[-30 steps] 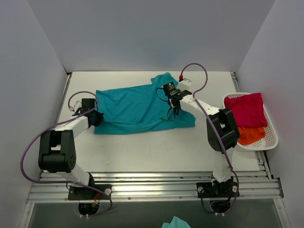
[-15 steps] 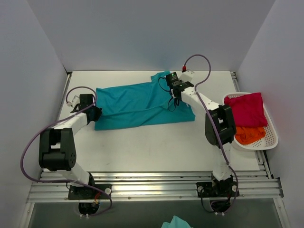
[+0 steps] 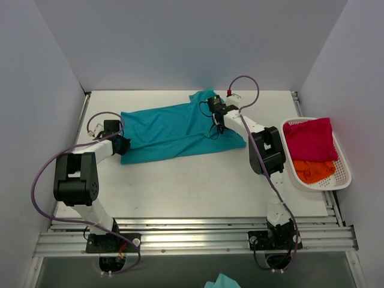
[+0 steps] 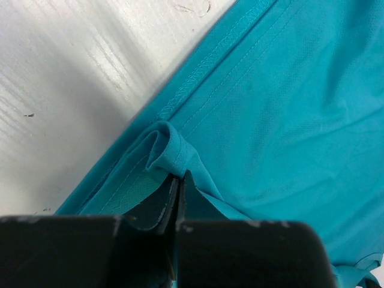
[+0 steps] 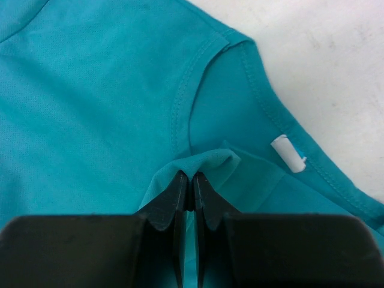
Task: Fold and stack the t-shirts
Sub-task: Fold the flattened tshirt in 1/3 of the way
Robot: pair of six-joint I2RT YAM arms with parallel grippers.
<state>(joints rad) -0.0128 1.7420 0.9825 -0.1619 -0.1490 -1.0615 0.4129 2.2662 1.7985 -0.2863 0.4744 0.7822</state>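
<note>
the teal t-shirt [image 3: 171, 133] lies spread across the far part of the bench [image 3: 180, 186] in the top view, its left edge clamped in the left pincer [image 3: 122, 144] and its collar end in the right pincer [image 3: 216, 114], with the crimson-magenta t-shirt [image 3: 311, 138] and the orange t-shirt [image 3: 313, 171] in the white basket [image 3: 345, 174] at the right. the left wrist view shows that pincer's fingers pressed together on a raised fold of hemmed cloth. the right wrist view shows the other's fingers pinching cloth near the small white label [image 5: 287, 153].
</note>
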